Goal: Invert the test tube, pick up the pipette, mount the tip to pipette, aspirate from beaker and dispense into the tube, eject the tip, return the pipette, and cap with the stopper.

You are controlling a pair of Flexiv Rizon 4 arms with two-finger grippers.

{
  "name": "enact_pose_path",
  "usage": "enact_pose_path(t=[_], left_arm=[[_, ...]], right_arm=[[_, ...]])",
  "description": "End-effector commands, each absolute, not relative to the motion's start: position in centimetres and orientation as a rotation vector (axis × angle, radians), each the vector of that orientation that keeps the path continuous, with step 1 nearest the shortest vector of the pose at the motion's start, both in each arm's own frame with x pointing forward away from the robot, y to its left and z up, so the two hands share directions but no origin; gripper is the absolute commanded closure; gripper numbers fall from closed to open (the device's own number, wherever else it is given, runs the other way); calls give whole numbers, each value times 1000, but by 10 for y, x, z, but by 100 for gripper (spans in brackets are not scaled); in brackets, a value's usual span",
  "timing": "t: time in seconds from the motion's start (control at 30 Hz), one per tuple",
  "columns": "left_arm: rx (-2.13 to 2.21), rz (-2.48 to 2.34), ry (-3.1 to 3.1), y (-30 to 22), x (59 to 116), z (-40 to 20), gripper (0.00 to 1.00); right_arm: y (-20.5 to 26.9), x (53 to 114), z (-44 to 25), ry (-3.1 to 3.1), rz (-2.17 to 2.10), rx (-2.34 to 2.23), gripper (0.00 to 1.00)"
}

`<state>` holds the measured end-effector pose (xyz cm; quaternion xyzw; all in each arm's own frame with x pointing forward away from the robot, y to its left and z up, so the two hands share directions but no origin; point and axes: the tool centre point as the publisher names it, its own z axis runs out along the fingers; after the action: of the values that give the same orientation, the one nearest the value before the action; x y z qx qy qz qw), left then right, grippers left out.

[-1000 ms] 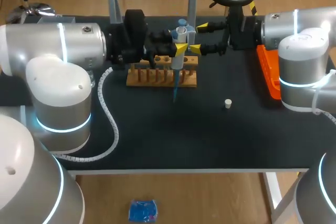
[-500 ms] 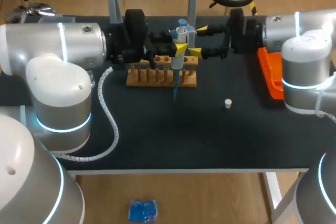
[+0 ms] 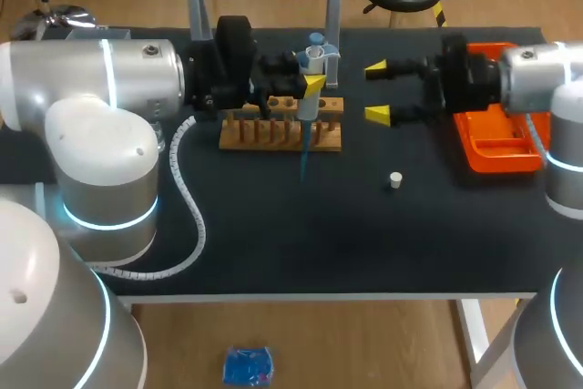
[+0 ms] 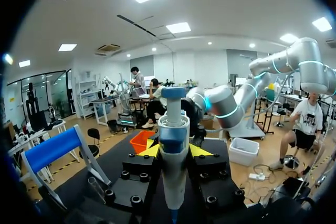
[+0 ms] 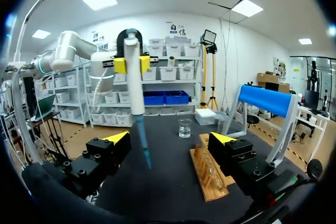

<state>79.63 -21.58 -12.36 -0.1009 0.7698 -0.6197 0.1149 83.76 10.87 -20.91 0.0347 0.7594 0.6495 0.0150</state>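
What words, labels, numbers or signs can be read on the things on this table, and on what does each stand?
No text can be read in any view.
pipette: no print can be made out.
wooden rack: bare wood, no marks.
orange tray: plain, no label.
beaker: any scale marks are too small to read.

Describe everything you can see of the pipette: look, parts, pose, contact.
The pipette stands upright, clamped between the yellow fingertips of the left tool. Its body looks like white plastic, with a blue plunger knob on top and a slim blue tip mounted below. The tip hangs above the black table, close by the wooden rack, apparently touching nothing.
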Motion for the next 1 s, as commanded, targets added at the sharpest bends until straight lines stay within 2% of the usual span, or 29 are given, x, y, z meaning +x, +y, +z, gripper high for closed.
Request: enact_pose_path(t=[0.03, 0.4, 1.0], left_arm=[[-295, -1816, 2259, -215, 796, -122, 100], [-295, -1816, 2259, -215, 796, -122, 100], [-295, -1816, 2259, -215, 796, -122, 100]], right_arm=[[99, 818, -201, 2335, 2054, 97, 0], [119, 785, -186, 2310, 2144, -53, 0], [175, 792, -177, 2278, 2231, -22, 0]])
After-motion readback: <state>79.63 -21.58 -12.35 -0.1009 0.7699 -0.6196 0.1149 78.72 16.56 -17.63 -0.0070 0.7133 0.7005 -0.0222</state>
